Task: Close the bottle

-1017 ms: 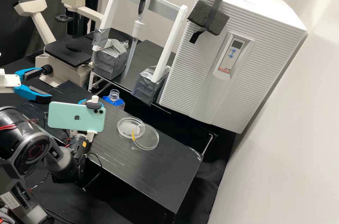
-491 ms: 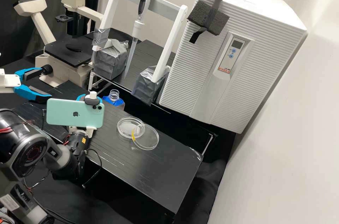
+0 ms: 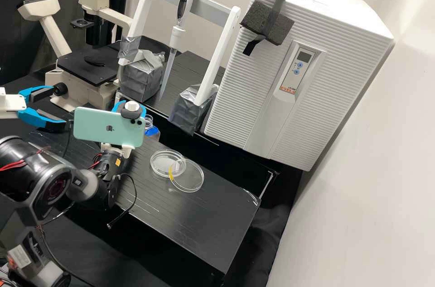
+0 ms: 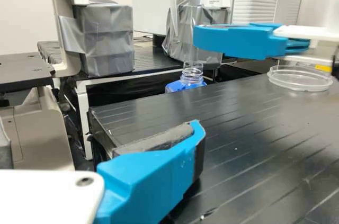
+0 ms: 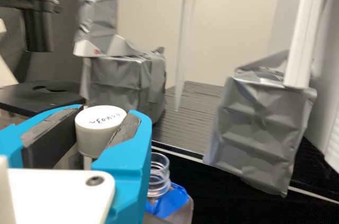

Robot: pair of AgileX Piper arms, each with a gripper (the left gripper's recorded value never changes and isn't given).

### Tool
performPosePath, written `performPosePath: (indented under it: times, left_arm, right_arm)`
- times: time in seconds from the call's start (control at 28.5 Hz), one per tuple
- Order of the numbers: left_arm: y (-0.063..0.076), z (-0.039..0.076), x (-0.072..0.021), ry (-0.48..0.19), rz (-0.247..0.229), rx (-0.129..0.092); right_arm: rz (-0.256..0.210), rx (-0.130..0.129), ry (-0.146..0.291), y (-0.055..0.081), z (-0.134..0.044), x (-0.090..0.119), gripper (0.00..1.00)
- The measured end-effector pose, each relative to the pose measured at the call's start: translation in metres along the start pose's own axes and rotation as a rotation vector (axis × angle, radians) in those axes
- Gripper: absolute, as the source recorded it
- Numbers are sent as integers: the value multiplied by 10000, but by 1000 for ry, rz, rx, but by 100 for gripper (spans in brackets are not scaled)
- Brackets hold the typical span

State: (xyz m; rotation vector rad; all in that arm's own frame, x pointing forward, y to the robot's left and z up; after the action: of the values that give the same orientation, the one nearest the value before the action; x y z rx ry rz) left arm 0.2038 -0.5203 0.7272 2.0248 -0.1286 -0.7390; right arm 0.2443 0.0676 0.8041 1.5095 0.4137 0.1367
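Observation:
A clear bottle (image 3: 153, 130) with a blue label stands open at the back edge of the black bench (image 3: 204, 214), half hidden behind the mint phone (image 3: 108, 126) mounted on the right arm. My right gripper (image 3: 132, 107) is shut on the white cap (image 5: 100, 123), held just above and slightly to the near left of the bottle's open neck (image 5: 157, 175). At the bench's left end my left gripper (image 3: 58, 108) is open and holds nothing; the bottle (image 4: 191, 75) stands farther along the bench beyond its fingers (image 4: 159, 171).
Two clear petri dishes (image 3: 177, 169) lie mid-bench, right of the bottle. Behind it stands a white pipette stand (image 3: 181, 11) on foil-wrapped blocks (image 3: 188, 108), with a microscope (image 3: 77, 65) to the left and a large white ribbed machine (image 3: 308, 65) to the right.
My right arm has risen and swung toward the back right with the cap, from low beside the bottle to above its neck. The left gripper has stayed put.

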Motion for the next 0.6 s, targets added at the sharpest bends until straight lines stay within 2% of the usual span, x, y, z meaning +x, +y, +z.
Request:
performPosePath:
  times: [0.21,0.28,0.42,0.6]
  left_arm:
    - [1,-5,0,2,1,0]
    - [1,-5,0,2,1,0]
    - [1,-5,0,2,1,0]
    - [1,-5,0,2,1,0]
  right_arm:
    - [-24,-17,-45,-68,87,145,0]
    - [-36,-30,-57,-86,113,173,0]
    - [-32,-21,-83,-98,170,212,0]
    - [-26,-15,-94,-96,189,227,0]
